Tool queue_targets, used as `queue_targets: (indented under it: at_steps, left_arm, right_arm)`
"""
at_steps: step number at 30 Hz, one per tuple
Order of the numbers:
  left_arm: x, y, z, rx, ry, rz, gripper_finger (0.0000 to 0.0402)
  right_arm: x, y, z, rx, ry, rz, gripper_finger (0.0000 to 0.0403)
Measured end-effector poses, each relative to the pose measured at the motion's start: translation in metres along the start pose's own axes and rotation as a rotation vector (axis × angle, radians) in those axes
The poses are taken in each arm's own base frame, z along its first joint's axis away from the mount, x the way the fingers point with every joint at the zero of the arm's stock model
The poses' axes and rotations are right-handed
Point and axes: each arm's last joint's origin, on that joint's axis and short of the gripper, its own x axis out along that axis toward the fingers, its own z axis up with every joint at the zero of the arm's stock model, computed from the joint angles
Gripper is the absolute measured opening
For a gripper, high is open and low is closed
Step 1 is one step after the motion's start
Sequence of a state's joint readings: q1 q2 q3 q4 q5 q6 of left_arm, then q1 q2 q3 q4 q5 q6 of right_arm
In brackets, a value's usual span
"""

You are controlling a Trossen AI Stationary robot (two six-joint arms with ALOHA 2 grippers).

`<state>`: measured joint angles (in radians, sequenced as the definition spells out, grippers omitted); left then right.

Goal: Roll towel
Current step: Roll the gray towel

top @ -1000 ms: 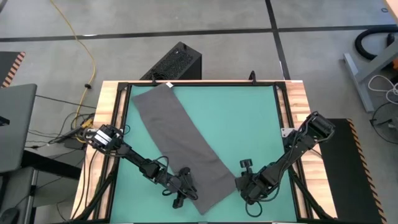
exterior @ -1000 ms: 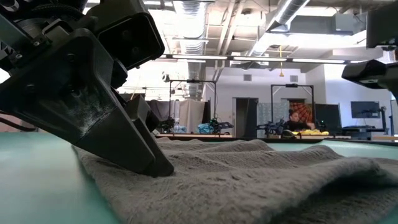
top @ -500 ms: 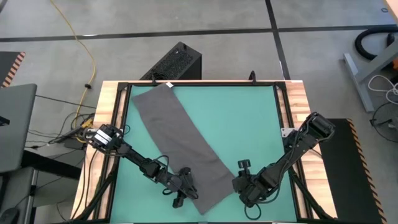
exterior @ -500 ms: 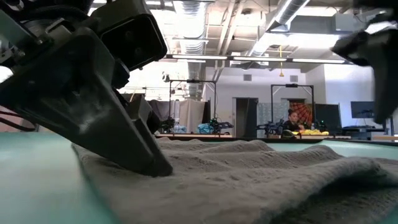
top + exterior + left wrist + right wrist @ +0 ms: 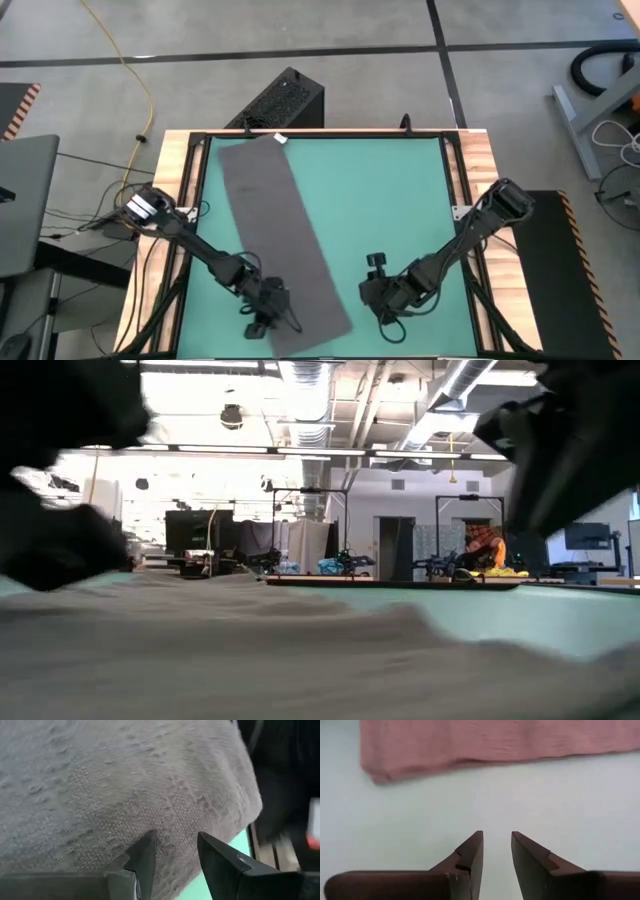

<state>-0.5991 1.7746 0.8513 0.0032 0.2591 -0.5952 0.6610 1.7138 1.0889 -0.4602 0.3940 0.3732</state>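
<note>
L gripper point(image 5: 268, 318) on towel point(image 5: 270, 225) near-end corner

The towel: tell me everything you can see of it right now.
The towel is a plain dark grey cloth with a nubbly woven surface, folded into a long strip. It lies flat and unrolled on the green table, running from the far left corner, where a small white tag shows, toward the near edge. The left gripper is at its near end, fingers slightly parted over the cloth. The right gripper sits beside it, open, not touching.
</note>
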Motion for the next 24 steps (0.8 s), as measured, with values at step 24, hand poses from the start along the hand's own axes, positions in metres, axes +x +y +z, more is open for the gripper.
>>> queue_targets:
  at_steps: [24]
  left_arm:
    - [-0.076,0.020,-0.030,-0.058,-0.356,0.622,0.0137]
  right_arm:
    - [0.047,-0.047,0.043,0.092,-0.282,-0.125,0.0125]
